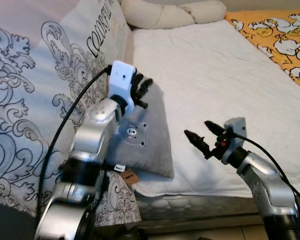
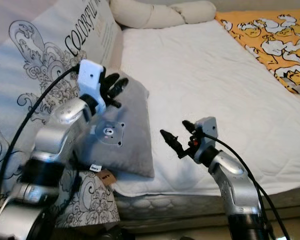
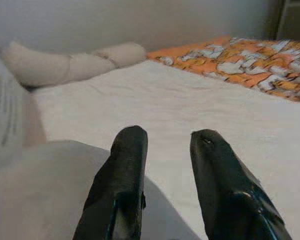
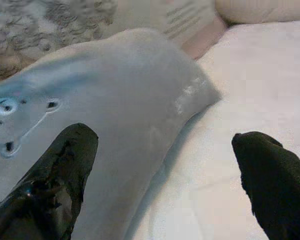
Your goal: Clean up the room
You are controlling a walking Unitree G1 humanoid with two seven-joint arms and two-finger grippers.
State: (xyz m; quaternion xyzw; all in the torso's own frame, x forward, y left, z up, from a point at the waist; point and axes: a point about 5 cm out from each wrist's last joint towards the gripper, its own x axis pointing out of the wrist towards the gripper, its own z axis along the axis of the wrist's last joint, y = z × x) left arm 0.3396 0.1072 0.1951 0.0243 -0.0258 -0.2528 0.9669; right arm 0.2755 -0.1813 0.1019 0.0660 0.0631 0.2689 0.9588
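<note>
Grippers at the grey pillow on the bed's front-left edge

Grey pillow (image 1: pixel 145 135), marked with a small bear face, is lying at the front-left corner of the white mattress (image 1: pixel 225 85), its top edge being propped against a large patterned cushion (image 1: pixel 45 65) printed with scrolls and lettering. A brown tag (image 1: pixel 130 176) is hanging from its lower edge, over the front of the bed.

The left gripper (image 1: pixel 142 90) is being held at the pillow's upper edge, its fingers (image 3: pixel 121 185) parted by a narrow gap with nothing caught between them; in the left wrist view the grey fabric is lying just beneath and behind the fingertips.

The right gripper (image 1: pixel 201 135) is being held low over the mattress near the front edge, just beside the pillow's right side and apart from it. Its fingers (image 4: pixel 55 185) are spread wide and holding nothing; in the right wrist view one finger is overlapping the pillow's grey face while the other is standing over the white sheet.

A cream bolster (image 1: pixel 165 12) is lying along the far edge, and an orange duck-print blanket (image 1: pixel 280 35) is covering the far-right corner.
</note>
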